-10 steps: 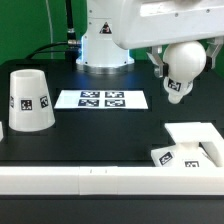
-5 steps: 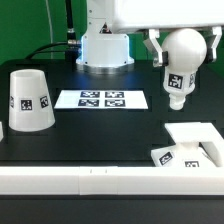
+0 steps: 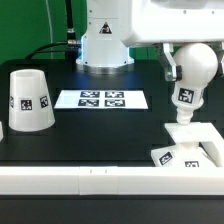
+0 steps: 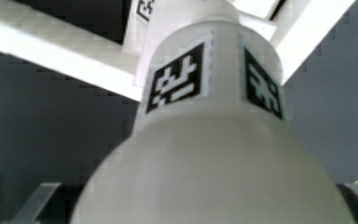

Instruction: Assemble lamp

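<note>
Bulb post [image 3: 190,82] upright over base [image 3: 205,136] — shade [image 3: 30,100] well apart.

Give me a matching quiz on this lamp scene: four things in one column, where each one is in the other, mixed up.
1. white tapered cup-like shade
2. white round-topped bulb post
3. flat square white base
4. marker board

A. in the gripper
B. middle of the black table
C. exterior view's left
D. lying at the exterior view's right

Pairs: 1-C, 2-A, 3-D, 4-B
</note>
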{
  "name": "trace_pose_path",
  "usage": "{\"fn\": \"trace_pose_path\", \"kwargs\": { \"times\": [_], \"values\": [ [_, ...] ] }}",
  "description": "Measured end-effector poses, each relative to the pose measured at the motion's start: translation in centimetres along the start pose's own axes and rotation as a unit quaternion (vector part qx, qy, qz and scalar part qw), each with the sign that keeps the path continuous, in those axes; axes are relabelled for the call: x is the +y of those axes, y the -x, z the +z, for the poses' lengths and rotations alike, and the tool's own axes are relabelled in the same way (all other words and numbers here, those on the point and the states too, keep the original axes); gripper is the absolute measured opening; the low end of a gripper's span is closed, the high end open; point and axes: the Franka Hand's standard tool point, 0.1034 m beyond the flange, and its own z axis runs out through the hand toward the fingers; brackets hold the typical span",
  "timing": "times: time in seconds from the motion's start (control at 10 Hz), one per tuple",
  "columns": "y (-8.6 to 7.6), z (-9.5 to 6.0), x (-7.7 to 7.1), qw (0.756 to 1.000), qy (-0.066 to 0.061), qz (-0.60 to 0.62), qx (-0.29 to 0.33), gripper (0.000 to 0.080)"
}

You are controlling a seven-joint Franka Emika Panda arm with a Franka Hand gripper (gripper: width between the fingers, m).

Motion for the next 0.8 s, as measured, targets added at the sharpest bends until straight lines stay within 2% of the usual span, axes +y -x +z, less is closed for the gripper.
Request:
{"fn": "trace_pose_path", "kwargs": {
  "times": [0.3, 0.6, 0.8],
  "values": [
    [0.0, 0.0, 0.0, 1.0, 0.0, 0.0, 0.0, 0.0574],
    [-1.8, 0.5, 0.7, 1.0, 0.003, 0.0, 0.01, 0.0574],
    [-2.2, 0.8, 0.9, 1.0, 0.003, 0.001, 0.012, 0.0574]
  ]
}}
